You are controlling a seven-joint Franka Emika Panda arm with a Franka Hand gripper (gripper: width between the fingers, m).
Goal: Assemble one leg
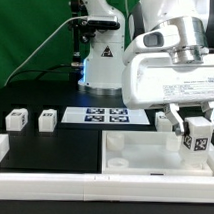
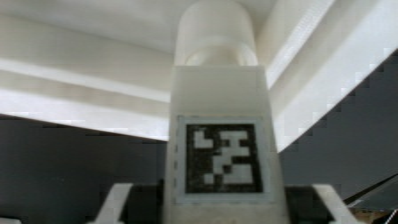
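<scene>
My gripper (image 1: 196, 126) is shut on a leg (image 1: 198, 136), a small white block with a black-and-white tag, and holds it at the exterior view's right over the near right corner of the large flat white tray-like piece (image 1: 133, 156). In the wrist view the leg (image 2: 222, 100) stands out lengthwise between my fingertips (image 2: 135, 204), its tag facing the camera. Whether the leg touches the tray piece cannot be told. Two more legs (image 1: 14, 120) (image 1: 47, 119) stand on the black table at the left. A third leg (image 1: 163, 121) shows partly behind my gripper.
The marker board (image 1: 105, 117) lies flat at the back middle of the table. A white raised border (image 1: 43, 159) runs along the front left. The robot base (image 1: 102, 55) and a cable stand behind against a green backdrop.
</scene>
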